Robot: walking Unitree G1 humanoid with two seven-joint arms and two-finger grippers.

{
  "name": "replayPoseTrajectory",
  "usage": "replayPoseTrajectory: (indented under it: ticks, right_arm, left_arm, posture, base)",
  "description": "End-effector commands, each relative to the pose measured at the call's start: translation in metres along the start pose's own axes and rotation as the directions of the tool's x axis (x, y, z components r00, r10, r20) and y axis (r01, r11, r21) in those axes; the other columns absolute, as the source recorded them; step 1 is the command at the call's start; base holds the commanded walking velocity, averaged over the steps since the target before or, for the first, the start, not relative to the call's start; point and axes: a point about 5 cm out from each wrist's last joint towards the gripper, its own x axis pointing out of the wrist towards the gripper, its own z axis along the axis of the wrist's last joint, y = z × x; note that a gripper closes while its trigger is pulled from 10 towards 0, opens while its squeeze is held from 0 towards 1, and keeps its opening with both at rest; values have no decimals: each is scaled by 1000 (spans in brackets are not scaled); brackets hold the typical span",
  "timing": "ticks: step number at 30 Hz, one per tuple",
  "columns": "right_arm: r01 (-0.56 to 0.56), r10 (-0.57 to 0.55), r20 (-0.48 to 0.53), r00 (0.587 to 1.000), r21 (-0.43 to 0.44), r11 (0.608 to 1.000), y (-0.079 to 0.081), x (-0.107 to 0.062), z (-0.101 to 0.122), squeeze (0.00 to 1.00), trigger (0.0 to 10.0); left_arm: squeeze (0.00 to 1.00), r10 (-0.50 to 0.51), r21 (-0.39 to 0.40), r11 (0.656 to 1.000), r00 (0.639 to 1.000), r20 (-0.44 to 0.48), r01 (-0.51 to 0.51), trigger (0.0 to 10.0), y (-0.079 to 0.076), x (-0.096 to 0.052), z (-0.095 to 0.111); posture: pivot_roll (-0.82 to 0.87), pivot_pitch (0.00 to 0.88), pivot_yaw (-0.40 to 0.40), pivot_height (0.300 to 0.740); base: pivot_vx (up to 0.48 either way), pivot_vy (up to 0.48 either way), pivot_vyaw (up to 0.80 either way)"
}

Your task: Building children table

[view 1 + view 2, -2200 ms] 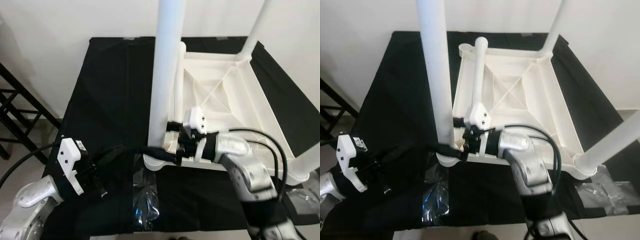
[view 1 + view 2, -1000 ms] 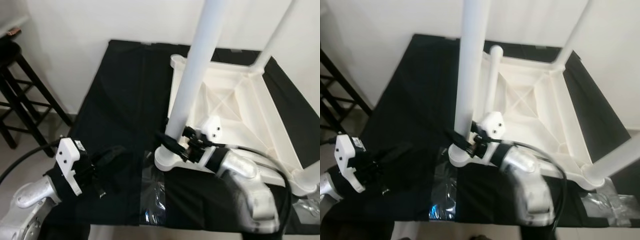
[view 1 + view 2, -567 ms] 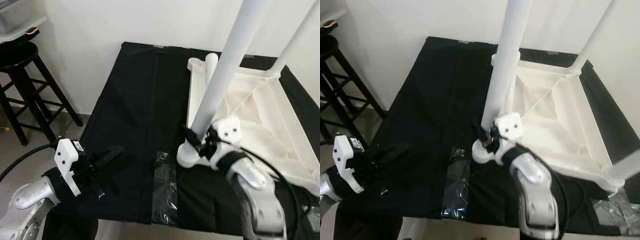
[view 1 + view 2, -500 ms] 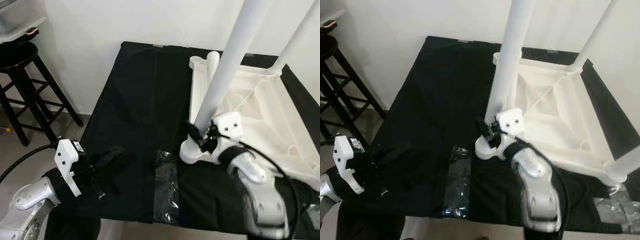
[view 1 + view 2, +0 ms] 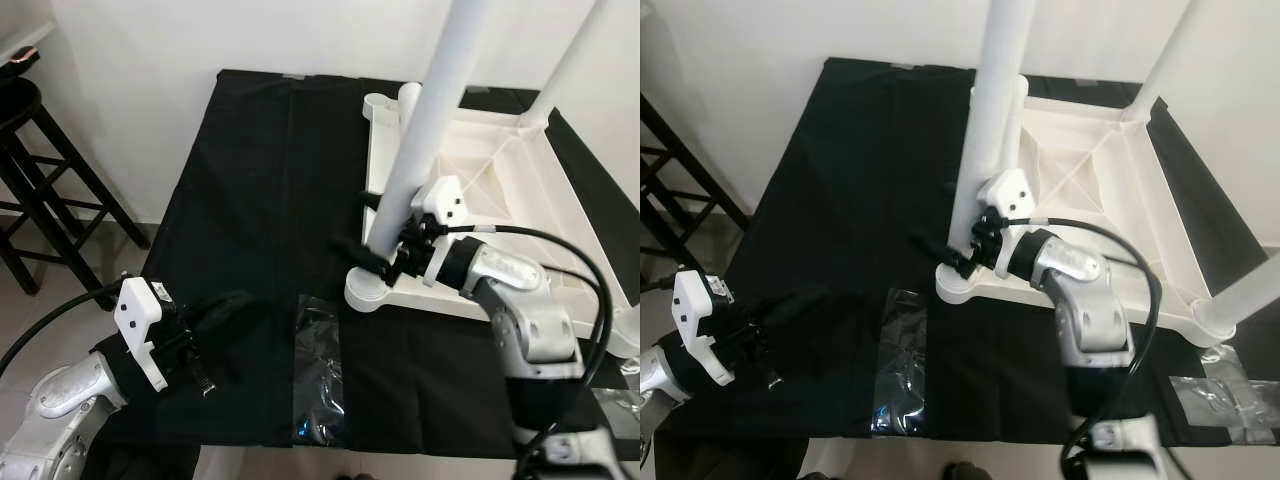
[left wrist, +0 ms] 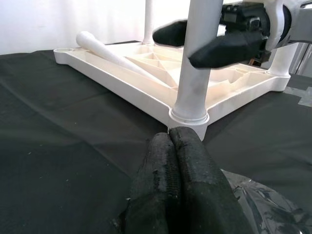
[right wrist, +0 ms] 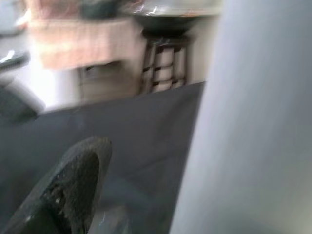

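Note:
A white children's table lies upside down on a black cloth. Three legs stand up from it: the near left leg, a far right one and a near right one. Another loose leg lies along its left edge. My right gripper is open, low on the near left leg, with one finger behind the leg and the other in front. In the right wrist view a finger stands apart from the leg. My left gripper rests shut on the cloth, away to the left.
Clear plastic film is taped to the cloth in front of the table's near left corner, and more film lies at the front right. A black stool stands on the floor to the left. A white wall is behind.
The head view has swung and the whole picture has shifted. My right gripper stays at the base of the near left leg. The left gripper has not moved.

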Motion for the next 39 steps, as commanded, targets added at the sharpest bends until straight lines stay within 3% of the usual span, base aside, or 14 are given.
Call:
replayPoseTrajectory:
  ticks: [1, 3, 7, 8, 9, 10, 18, 28, 30, 31, 32, 34, 36, 39]
  right_arm:
    - [-113, 113, -21, 993, 16, 993, 7, 7, -7, 0, 10000]
    - [-197, 196, -106, 975, -6, 980, 2, 6, -19, 0, 10000]
    - [-193, 194, -75, 978, 32, 981, -13, 11, -17, 0, 10000]
    - [-181, 184, -52, 982, 56, 982, -21, 13, -16, 0, 5373]
    - [-181, 184, -52, 982, 56, 982, -21, 13, -16, 0, 5373]
    - [-200, 204, -48, 978, 79, 977, -29, 14, -16, 0, 0]
    - [-233, 236, -32, 971, 92, 968, -33, 12, -19, 0, 0]
    - [-191, 194, -31, 981, 70, 979, 3, 10, -41, 0, 0]
    - [-123, 128, -43, 991, 91, 988, 16, 15, -47, 0, 0]
    - [16, -7, -79, 997, 112, 994, 31, 23, -53, 0, 0]
    - [213, -193, -135, 972, 155, 965, 57, 31, -60, 0, 0]
    - [213, -193, -135, 972, 155, 965, 57, 31, -60, 0, 0]
    - [435, -405, -191, 894, 150, 888, 75, 32, -59, 0, 0]
    - [458, -432, -186, 882, 130, 880, 75, 32, -57, 0, 0]
  left_arm:
    - [0, 0, -11, 1000, 1000, -13, -1, 10000, -2, 0, -5]
    - [0, -1, -11, 1000, 1000, -14, 1, 10000, -2, 0, -5]
    - [0, -2, -11, 1000, 1000, -17, 2, 10000, -2, 0, -5]
    - [0, -2, -12, 1000, 1000, -18, 2, 10000, -3, 0, -5]
    - [0, -2, -12, 1000, 1000, -18, 2, 10000, -3, 0, -5]
    - [0, -4, -11, 1000, 1000, -20, 4, 10000, -3, 0, -5]
    - [0, -3, -12, 1000, 1000, -20, 3, 10000, -3, 0, -5]
    - [0, -2, -14, 1000, 1000, -13, 2, 10000, -3, -1, -3]
    - [0, -2, -13, 1000, 1000, -12, 2, 10000, -3, -2, -3]
    - [0, -2, -13, 1000, 1000, -12, 2, 10000, -3, -3, -2]
    - [0, -2, -13, 1000, 1000, -12, 2, 10000, -2, -3, -1]
    - [0, -2, -13, 1000, 1000, -12, 2, 10000, -2, -3, -1]
    - [0, -4, -13, 1000, 1000, -15, 4, 10000, 0, -4, -1]
    - [0, -5, -13, 1000, 1000, -16, 5, 10000, 0, -4, -1]
  posture:
    - [100, 134, -78, 740]
    - [108, 131, -76, 740]
    - [112, 130, -72, 740]
    - [118, 128, -73, 740]
    - [118, 128, -73, 740]
    - [128, 128, -78, 740]
    - [125, 131, -77, 740]
    - [97, 149, -76, 740]
    - [95, 156, -77, 740]
    - [99, 162, -74, 740]
    - [85, 167, -64, 740]
    - [85, 167, -64, 740]
    - [78, 161, -58, 740]
    - [78, 161, -58, 740]
  base:
    - [0, 0, 0]
    - [0, 0, 0]
    - [0, 0, 0]
    - [0, 0, 0]
    - [0, 0, 0]
    - [0, 0, 0]
    - [0, 0, 0]
    - [0, 0, 0]
    - [0, 0, 0]
    - [0, 0, 0]
    - [0, 0, 0]
    - [0, 0, 0]
    - [0, 0, 0]
    - [0, 0, 0]
